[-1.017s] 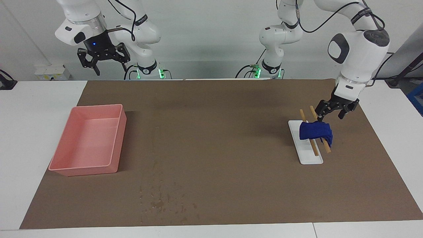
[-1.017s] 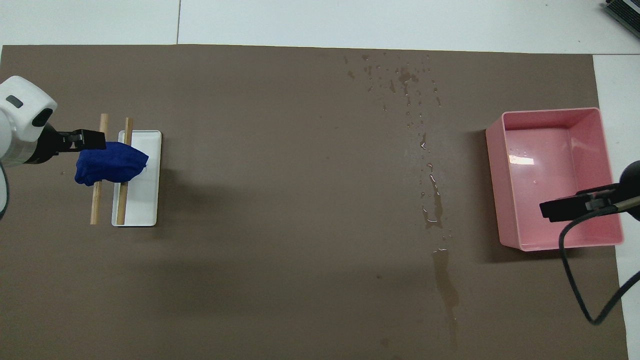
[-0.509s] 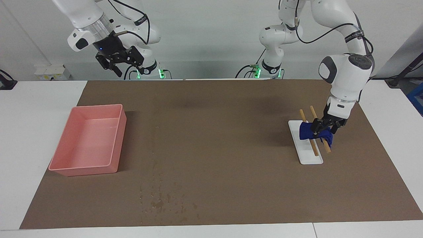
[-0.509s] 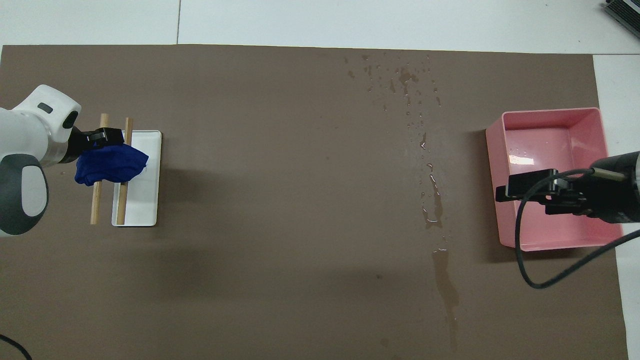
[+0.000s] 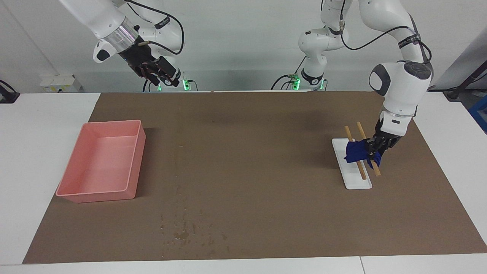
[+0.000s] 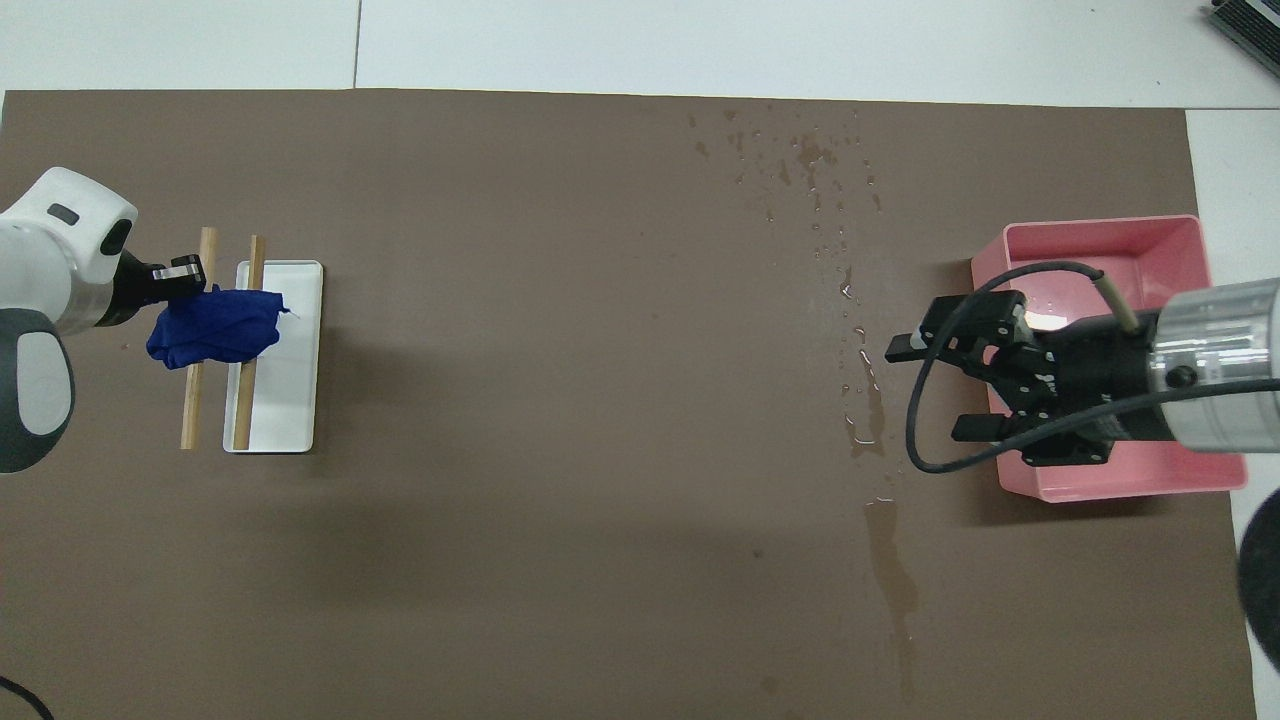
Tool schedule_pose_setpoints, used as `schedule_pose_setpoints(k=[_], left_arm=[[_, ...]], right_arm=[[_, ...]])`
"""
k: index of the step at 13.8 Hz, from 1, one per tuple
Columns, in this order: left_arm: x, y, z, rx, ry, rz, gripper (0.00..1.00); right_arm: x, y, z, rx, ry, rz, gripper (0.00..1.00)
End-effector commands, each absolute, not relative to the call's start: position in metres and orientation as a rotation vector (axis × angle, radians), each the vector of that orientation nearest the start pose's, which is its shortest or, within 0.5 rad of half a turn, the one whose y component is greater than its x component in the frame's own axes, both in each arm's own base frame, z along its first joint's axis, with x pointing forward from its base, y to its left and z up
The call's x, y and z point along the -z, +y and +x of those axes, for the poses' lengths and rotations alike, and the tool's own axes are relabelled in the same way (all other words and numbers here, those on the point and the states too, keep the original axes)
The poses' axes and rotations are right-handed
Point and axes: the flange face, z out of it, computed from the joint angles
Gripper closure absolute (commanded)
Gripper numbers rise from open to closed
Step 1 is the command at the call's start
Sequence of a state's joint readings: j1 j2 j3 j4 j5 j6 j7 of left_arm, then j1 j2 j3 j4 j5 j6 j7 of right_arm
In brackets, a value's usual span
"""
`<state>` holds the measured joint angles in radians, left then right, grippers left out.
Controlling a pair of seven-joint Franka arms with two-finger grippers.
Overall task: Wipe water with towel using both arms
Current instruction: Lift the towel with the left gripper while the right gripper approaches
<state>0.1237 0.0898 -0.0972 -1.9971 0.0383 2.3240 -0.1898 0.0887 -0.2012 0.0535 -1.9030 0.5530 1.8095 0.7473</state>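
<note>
Navy-blue and soft, the single towel (image 5: 358, 151) hangs bunched over two wooden sticks (image 5: 360, 153) that slant across one white rack (image 5: 351, 168) at the left arm's end of the table, pinched at its edge by the left gripper (image 5: 372, 149). The black claw has its fingertips drawn together on the cloth, which spreads from the claw across both sticks and over the rack; in the overhead view the towel (image 6: 213, 327) lies directly against the left gripper (image 6: 185, 276), draped on the sticks (image 6: 193, 400) above the rack (image 6: 292, 400).

Two white robot arms work the scene. The right gripper (image 5: 159, 74) is raised in the air at the other end of the table, its claw spread wide and holding nothing, touching nothing. From overhead the right gripper (image 6: 935, 390) covers the edge of one pink tray (image 6: 1100, 235) and the brown mat (image 6: 560, 400) just beside it; the towel is well apart from this claw, toward the left arm's end.

One brown mat covers most of the white table (image 5: 42, 125). A trail of water drops and streaks (image 6: 865, 400) runs across the mat beside the tray (image 5: 101, 163), lying under and next to the open right claw and well apart from the left claw and its cloth.
</note>
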Motion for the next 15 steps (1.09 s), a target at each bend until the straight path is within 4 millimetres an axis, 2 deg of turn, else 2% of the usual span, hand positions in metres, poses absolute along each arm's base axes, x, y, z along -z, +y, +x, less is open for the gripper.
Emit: schedule_pose_setpoints(k=[1,3,5,7,10,13,15], left_arm=[[-0.465,0.023,0.609,0.274,-0.336,-3.090,1.00],[-0.486,0.021,0.612,0.157,-0.436,-3.093,1.00],[-0.495,0.007,0.607,0.035,-0.800,-3.099,1.00],[-0.508,-0.006,0.600,-0.118,-1.138,-3.105,1.00],[-0.529,-0.024,0.594,-0.258,-1.515,-3.071,1.00],[-0.557,-0.048,0.585,-0.413,-1.966,-2.929,1.00],[-0.578,-0.076,0.576,-0.526,-2.175,-2.829,1.00]], right_arm=[[-0.596,0.148,0.489,-0.235,1.044,-2.319,0.00],[-0.580,0.173,0.481,-0.270,1.071,-2.320,0.00],[-0.569,0.184,0.476,-0.299,1.099,-2.311,0.00],[-0.570,0.197,0.480,-0.300,1.179,-2.201,0.00],[-0.568,0.230,0.479,-0.290,1.326,-2.050,0.00],[-0.558,0.253,0.476,-0.300,1.320,-2.058,0.00],[-0.556,0.256,0.479,-0.280,1.333,-2.039,0.00]])
